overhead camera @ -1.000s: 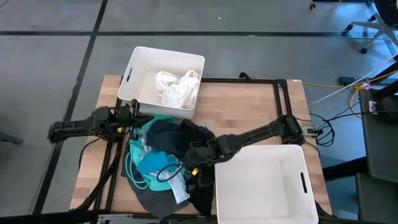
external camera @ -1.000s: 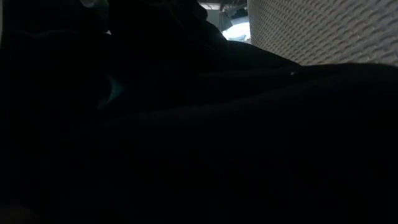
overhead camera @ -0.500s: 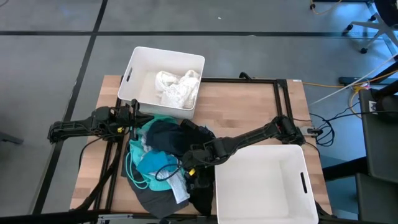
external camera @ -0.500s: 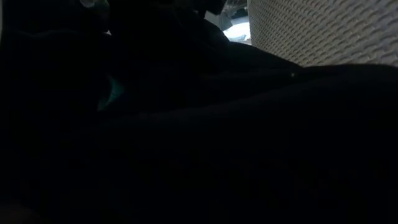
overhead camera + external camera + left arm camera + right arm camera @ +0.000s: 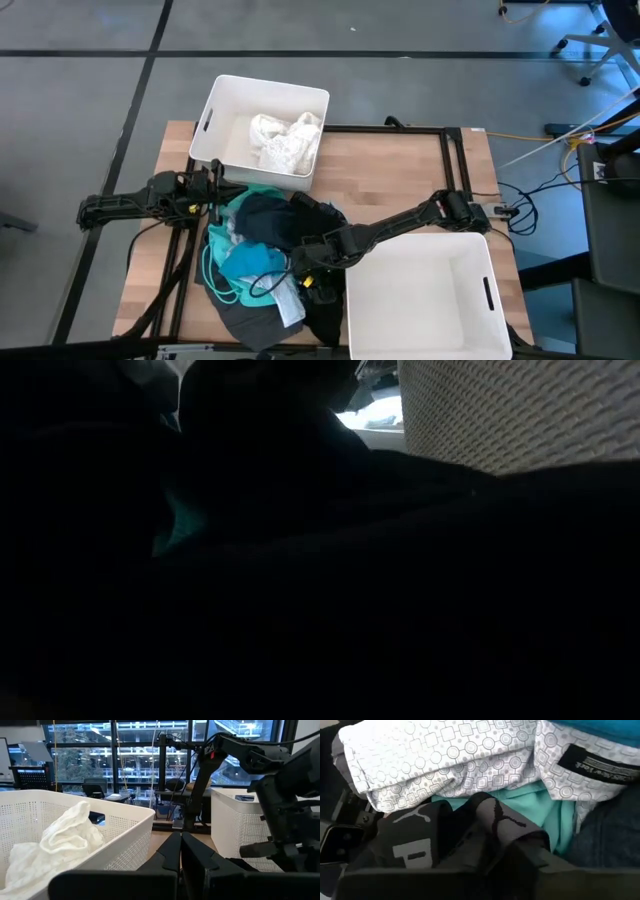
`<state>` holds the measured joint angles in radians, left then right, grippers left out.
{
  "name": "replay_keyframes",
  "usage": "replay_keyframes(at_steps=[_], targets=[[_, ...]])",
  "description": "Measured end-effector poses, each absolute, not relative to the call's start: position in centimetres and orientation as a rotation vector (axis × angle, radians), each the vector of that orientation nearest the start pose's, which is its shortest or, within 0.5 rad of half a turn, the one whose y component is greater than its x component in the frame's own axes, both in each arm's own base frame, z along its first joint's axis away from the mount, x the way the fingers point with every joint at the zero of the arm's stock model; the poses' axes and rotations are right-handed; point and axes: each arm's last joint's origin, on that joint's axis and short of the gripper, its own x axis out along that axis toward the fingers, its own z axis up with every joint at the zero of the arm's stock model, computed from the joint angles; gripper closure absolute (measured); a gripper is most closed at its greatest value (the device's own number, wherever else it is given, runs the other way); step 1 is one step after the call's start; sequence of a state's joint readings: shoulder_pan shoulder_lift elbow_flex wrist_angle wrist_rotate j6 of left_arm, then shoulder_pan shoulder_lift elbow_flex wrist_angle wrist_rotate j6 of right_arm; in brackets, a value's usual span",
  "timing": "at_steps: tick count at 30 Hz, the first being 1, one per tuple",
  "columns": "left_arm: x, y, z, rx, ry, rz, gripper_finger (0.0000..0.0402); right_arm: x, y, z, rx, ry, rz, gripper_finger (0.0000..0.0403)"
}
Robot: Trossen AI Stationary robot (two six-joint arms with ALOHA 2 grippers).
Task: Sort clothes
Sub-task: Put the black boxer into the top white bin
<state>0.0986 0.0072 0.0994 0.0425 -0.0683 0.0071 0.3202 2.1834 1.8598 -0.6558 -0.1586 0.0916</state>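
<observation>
Clothes (image 5: pixel 265 265) under right claw (image 5: pixel 300 278) (pinching)

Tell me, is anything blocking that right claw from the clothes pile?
Nothing visible does. The right gripper is already down in the clothes pile, its fingers pinching dark grey fabric beside the patterned white garment.

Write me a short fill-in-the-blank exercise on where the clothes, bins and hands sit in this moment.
1. The white lacy fabric garment lies inside the white plastic bin at the table's ____ edge.
2. The white plastic bin beside the right arm holds ____.
3. The right hand is down in the ____ of mixed clothes.
4. The left hand, fingers ____, waits beside the pile.

Missing words: far; nothing; pile; shut
</observation>
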Motion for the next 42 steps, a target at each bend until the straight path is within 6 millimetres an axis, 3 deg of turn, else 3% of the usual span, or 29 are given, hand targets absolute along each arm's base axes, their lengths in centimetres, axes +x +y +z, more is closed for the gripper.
replay_keyframes(at_steps=[3, 9, 16, 24, 28, 42], targets=[[9.0, 1.1, 20.1, 0.009, -0.134, 0.17, 0.0398, 45.2, 15.5, 22.3, -0.027, 0.985, 0.413, 0.0393], [9.0, 1.1, 20.1, 0.009, -0.134, 0.17, 0.0398, 45.5, 15.5, 25.0, -0.07, 0.944, 0.406, 0.0382], [9.0, 1.1, 20.1, 0.009, -0.134, 0.17, 0.0398, 45.5, 15.1, 29.7, -0.196, 0.857, 0.315, 0.0391], [9.0, 1.1, 20.1, 0.002, -0.134, 0.17, 0.0398, 45.5, 13.1, 34.7, -0.308, 0.745, 0.167, 0.0397], [9.0, 1.1, 20.1, -0.001, -0.134, 0.17, 0.0398, 45.6, 11.0, 36.7, -0.333, 0.677, 0.083, 0.0396], [9.0, 1.1, 20.0, -0.002, -0.133, 0.17, 0.0398, 45.9, -0.2, 40.8, -0.315, 0.505, -0.183, 0.0392]])
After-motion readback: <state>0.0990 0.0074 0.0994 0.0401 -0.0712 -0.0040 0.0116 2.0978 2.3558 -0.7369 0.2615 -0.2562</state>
